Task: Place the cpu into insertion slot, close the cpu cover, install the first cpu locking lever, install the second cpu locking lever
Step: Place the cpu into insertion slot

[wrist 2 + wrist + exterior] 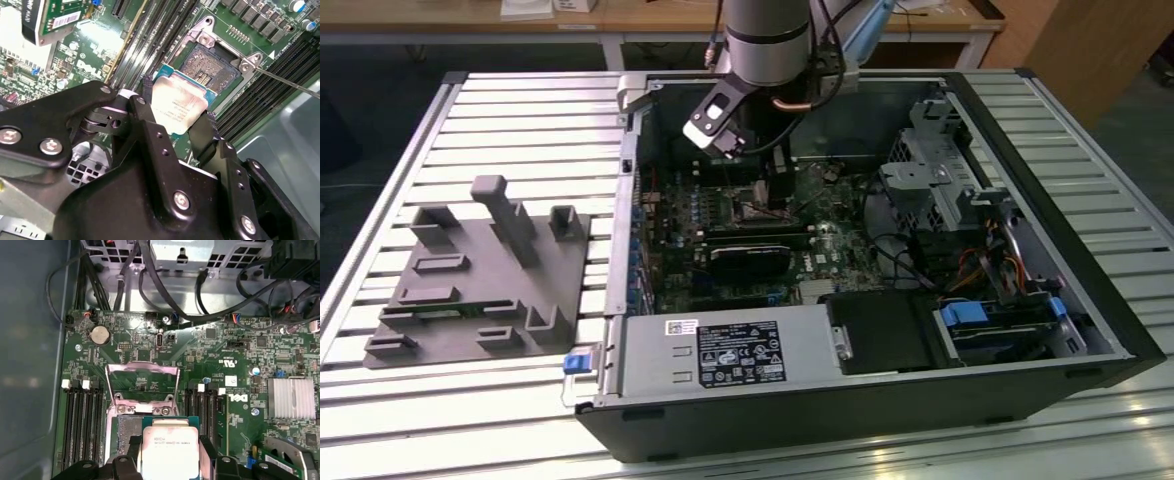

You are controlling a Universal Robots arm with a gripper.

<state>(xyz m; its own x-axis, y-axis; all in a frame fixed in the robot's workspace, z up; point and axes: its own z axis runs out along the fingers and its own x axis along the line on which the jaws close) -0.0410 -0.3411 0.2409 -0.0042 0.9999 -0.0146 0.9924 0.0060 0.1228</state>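
The gripper (176, 114) is pinching the cpu (175, 100). One black finger (147, 122) bears on each of two opposite edges, and the silvery-tan top faces up. The cpu is held just above the green motherboard (225, 347). In the first wrist view it covers the centre and right part of the insertion slot (210, 67), leaving only a strip at the left exposed. The cpu cover (143, 369) stands raised at the slot edge farthest from the cpu, with the board visible through its window. A thin metal rod (287, 83) runs outward from one corner of the slot.

In the exterior view the arm (767, 40) reaches down into the open computer case (854, 425), which lies on the slatted bench (534, 110). A grey fixture block (480, 265) sits on the bench at the exterior view's left, close beside the case.
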